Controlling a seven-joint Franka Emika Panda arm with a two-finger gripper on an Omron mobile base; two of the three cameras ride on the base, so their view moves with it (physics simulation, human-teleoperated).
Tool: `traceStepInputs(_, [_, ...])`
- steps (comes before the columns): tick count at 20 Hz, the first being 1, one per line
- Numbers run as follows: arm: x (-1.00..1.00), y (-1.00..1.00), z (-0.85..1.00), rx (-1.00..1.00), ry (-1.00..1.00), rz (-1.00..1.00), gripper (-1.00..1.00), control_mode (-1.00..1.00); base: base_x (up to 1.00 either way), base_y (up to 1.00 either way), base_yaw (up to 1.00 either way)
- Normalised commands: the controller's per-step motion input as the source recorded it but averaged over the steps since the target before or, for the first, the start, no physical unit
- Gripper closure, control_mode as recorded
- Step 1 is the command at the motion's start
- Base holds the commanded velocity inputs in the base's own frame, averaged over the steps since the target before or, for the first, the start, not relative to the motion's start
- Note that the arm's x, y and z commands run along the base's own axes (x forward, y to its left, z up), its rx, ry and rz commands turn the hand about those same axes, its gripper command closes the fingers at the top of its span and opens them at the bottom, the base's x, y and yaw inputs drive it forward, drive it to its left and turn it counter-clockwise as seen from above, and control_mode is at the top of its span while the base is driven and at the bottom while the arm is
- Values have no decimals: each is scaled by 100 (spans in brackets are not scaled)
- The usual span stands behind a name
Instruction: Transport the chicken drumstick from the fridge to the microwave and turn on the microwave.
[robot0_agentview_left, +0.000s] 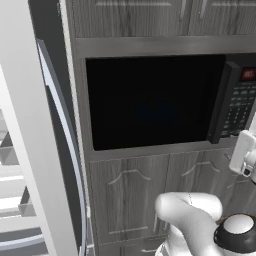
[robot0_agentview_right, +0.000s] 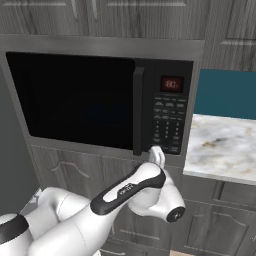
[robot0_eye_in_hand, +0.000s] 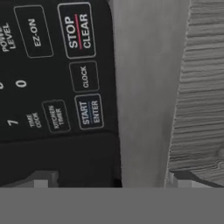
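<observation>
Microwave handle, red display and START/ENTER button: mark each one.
Microwave handle (robot0_agentview_right: 138, 111), right base view, middle of the vertical bar.
Red display (robot0_agentview_right: 171, 84), right base view, centre of the readout.
START/ENTER button (robot0_eye_in_hand: 89, 112), hand view, on its label.

Glossy dark glass is seen on the microwave (robot0_agentview_right: 75, 97) door, matt woodgrain on the cabinets (robot0_agentview_left: 130, 200), polished marble on the counter (robot0_agentview_right: 225, 145).

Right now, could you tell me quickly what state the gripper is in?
Gripper: up close to the microwave keypad, near the START/ENTER button; nothing seen between the fingertips, and it is open.
</observation>
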Motion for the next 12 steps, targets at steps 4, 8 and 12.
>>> traceStepInputs(4, [16, -6, -2, -19, 0, 0, -100, -100, 0, 0, 0])
traceStepInputs(8, [18, -1, -7, -15, 0, -2, -100, -100, 0, 0, 0])
traceStepInputs(12, [18, -2, -17, -3, 1, -6, -100, -100, 0, 0, 0])
